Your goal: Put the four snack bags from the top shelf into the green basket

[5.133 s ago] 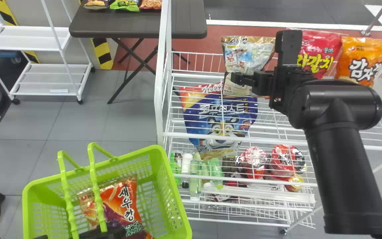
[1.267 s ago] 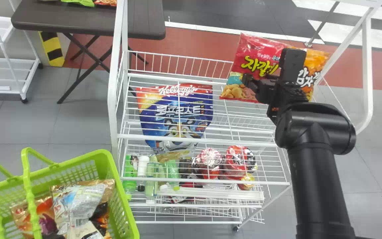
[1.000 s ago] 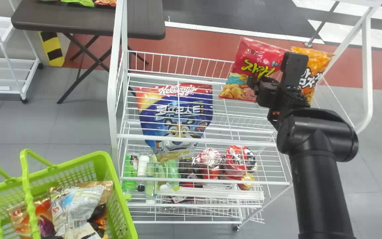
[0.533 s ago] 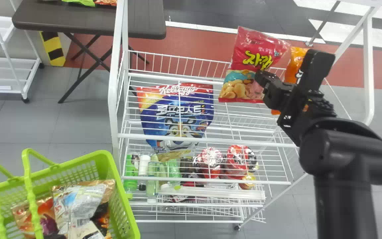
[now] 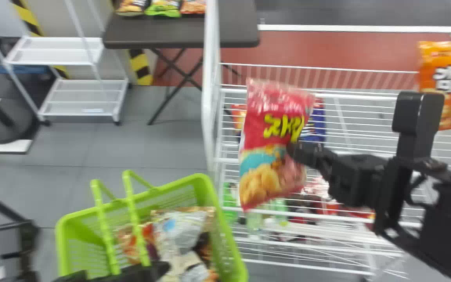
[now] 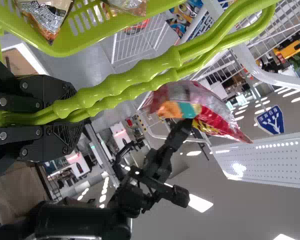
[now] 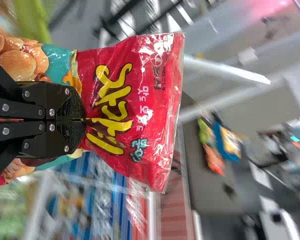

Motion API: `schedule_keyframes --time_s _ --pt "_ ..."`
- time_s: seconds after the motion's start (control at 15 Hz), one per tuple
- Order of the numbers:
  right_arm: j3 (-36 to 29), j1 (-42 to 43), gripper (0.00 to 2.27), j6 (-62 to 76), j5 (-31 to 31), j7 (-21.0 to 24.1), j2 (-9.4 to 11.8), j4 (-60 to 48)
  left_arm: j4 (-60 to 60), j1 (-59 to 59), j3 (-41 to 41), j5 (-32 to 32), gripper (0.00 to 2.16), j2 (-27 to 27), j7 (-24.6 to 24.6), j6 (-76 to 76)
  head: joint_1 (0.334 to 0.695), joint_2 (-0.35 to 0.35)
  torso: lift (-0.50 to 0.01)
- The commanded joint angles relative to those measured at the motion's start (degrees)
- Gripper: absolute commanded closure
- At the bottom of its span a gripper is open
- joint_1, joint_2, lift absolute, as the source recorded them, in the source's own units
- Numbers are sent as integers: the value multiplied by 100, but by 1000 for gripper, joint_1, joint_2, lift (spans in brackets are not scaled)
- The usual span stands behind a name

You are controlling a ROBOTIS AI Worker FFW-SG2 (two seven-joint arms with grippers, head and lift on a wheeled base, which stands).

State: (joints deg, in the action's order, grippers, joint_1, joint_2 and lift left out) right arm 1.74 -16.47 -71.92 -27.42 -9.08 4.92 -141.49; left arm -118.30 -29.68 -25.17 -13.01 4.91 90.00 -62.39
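While the right gripper (image 5: 293, 150) grasps the red snack bag (image 5: 270, 131), the left gripper (image 5: 147, 271) is clenched around the handles (image 5: 134, 220) of the green basket (image 5: 62, 239). The red bag hangs before the rack (image 5: 327, 94), its lower edge clear of the basket's right rim, a narrow gap between. Count: one bag held, two basketed, one orange bag (image 5: 448, 88) upright on the top shelf; two handles.
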Motion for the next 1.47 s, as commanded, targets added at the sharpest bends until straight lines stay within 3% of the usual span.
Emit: schedule_keyframes --time_s 0.0,0.2,0.73,0.8,0.87,0.93,1.0,1.27,1.4 --pt "635 101 2263 -855 9 2 36 -10 -27 -3 12 1 2145 -8 57 -50 695 190 0" --pt "1355 426 2263 -1295 44 20 27 429 -62 -46 30 -17 2145 1 57 -68 695 341 0" --pt "2480 1252 2199 -416 -360 161 -369 2363 -220 -126 276 -17 2145 1 57 -120 695 350 0" --pt "2551 1357 1889 -363 -343 152 -395 2583 -238 -126 276 -17 2145 1 57 -138 695 350 0" --pt "2586 1428 1254 -416 -387 152 -395 2723 -247 -134 267 -17 2145 10 57 -138 695 350 0" --pt "2568 1454 164 -715 -369 152 -395 2759 -247 -143 250 -17 2145 28 57 -138 695 350 0" --pt "2454 1463 -1 -996 -387 117 -377 2759 -247 -143 232 -26 2145 28 57 -138 695 350 0" --pt "907 1270 16 -1816 -1353 -419 -245 2258 -238 -134 188 -26 2145 36 57 -138 695 350 0" --pt "20 971 16 -1816 -1397 -542 -193 1502 -229 -134 162 -26 2145 36 57 -138 695 350 0"
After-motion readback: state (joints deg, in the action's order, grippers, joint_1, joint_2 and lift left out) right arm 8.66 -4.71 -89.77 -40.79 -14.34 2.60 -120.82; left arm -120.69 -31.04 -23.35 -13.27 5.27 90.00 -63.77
